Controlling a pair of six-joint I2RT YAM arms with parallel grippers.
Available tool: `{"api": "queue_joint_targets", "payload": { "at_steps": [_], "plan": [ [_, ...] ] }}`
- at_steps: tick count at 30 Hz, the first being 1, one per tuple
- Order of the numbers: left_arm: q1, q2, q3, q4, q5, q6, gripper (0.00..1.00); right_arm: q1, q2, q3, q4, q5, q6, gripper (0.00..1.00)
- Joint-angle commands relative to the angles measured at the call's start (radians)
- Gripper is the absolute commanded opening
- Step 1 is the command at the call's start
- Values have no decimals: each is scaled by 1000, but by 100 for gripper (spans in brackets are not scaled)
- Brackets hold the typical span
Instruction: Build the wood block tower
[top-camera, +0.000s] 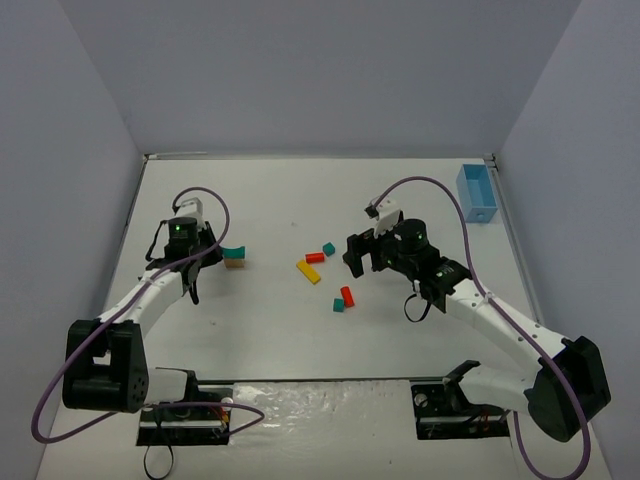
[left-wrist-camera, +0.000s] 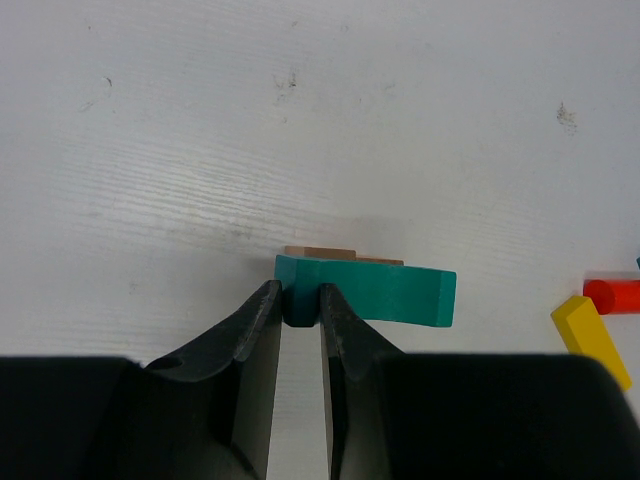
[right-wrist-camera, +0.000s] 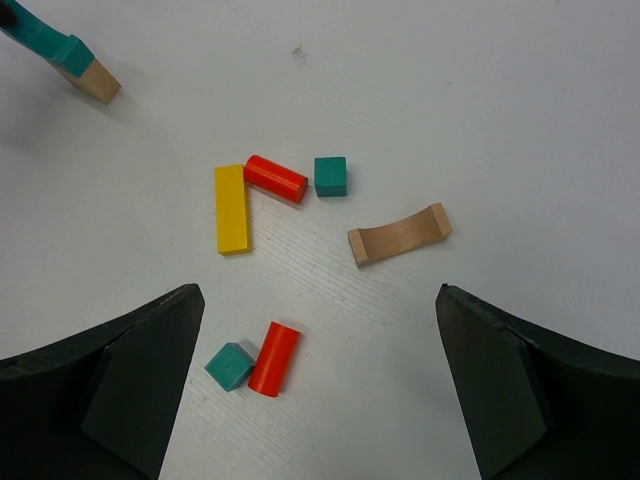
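My left gripper (left-wrist-camera: 300, 305) is shut on the left end of a teal arch block (left-wrist-camera: 385, 292). The block lies on a tan block (left-wrist-camera: 330, 252), seen at the left in the top view (top-camera: 235, 263). My right gripper (right-wrist-camera: 318, 300) is wide open and empty, hovering above loose blocks: a yellow bar (right-wrist-camera: 232, 209), a red cylinder (right-wrist-camera: 276, 178), a teal cube (right-wrist-camera: 331, 175), a tan arch (right-wrist-camera: 400, 234), a second red cylinder (right-wrist-camera: 274, 358) and a second teal cube (right-wrist-camera: 230, 365). In the top view the right gripper (top-camera: 365, 255) hides the tan arch.
A light-blue bin (top-camera: 477, 193) stands at the far right edge of the table. The loose blocks lie around the table's middle, with the yellow bar (top-camera: 309, 271) nearest the stack. Grey walls close in the back and sides.
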Motion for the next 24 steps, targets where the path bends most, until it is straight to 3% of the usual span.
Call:
{"api": "queue_joint_targets", "payload": {
  "at_steps": [1,24],
  "plan": [
    [9,-5,16,80,15,-8,0,-10,2,7,81,-20,-4,100],
    [22,13,-5,116,30,-29,1,-9,5,8,82,-36,-7,100]
  ]
}}
